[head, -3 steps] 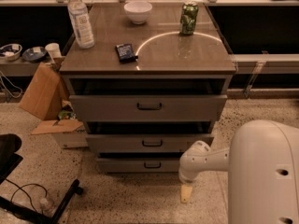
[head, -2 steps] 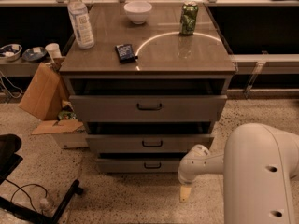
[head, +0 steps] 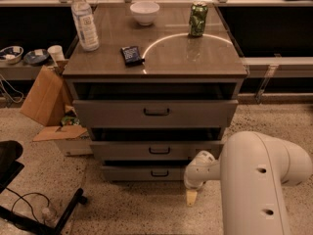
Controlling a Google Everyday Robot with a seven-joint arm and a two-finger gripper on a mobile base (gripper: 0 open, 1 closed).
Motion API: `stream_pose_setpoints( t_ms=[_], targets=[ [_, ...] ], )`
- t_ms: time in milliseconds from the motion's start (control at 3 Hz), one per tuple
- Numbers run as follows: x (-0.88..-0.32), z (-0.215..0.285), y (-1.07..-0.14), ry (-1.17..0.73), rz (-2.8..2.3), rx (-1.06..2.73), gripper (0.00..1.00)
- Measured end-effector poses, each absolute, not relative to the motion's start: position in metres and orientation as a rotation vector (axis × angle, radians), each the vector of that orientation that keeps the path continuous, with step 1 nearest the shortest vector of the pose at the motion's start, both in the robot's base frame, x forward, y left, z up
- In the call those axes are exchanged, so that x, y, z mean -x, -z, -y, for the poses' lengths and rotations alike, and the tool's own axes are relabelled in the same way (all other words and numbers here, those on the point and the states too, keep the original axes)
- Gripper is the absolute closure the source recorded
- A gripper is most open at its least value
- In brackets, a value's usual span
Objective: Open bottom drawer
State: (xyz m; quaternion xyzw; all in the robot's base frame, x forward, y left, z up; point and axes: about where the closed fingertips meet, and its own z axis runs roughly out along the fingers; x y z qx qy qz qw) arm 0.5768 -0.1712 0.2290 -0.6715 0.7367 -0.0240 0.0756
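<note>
Bench [head: 205,62]: grey three-drawer unit with a brown top, centre of view.
Bottom drawer [head: 132,173]: lowest of the three and slimmest front, just above the floor. A narrow dark gap shows above its front.
Handle [head: 160,173]: small, dark, centred on the bottom drawer front. Nothing touches it.
Upper drawers: top drawer [head: 112,112] and middle drawer [head: 122,150] each have a dark gap above the front. The top one's gap is the widest.
Gripper [head: 191,196]: low, close to the floor, just beside the right end of the bottom drawer front, with its tan tip pointing down. It is right of the handle and apart from it.
Jaws: cannot tell whether open or closed.
Arm [head: 259,180]: large white link, fills the lower right.
On bench: bottle [head: 84,21] back left, bowl [head: 145,12] back centre, can [head: 198,19] back right, dark packet [head: 131,55] front left of centre.
Left of bench: cardboard box [head: 46,99] on the floor, leaning against the side.
</note>
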Motion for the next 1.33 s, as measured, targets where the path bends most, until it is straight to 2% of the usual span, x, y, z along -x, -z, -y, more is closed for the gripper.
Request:
stream_pose_setpoints(
  t_ms=[1000, 1333],
  targets=[
    [-0.622, 0.168, -0.181, 0.101, -2.265, 1.932, 0.0],
    [-0.629, 0.164, -0.177, 0.104, -2.257, 1.928, 0.15]
  ],
)
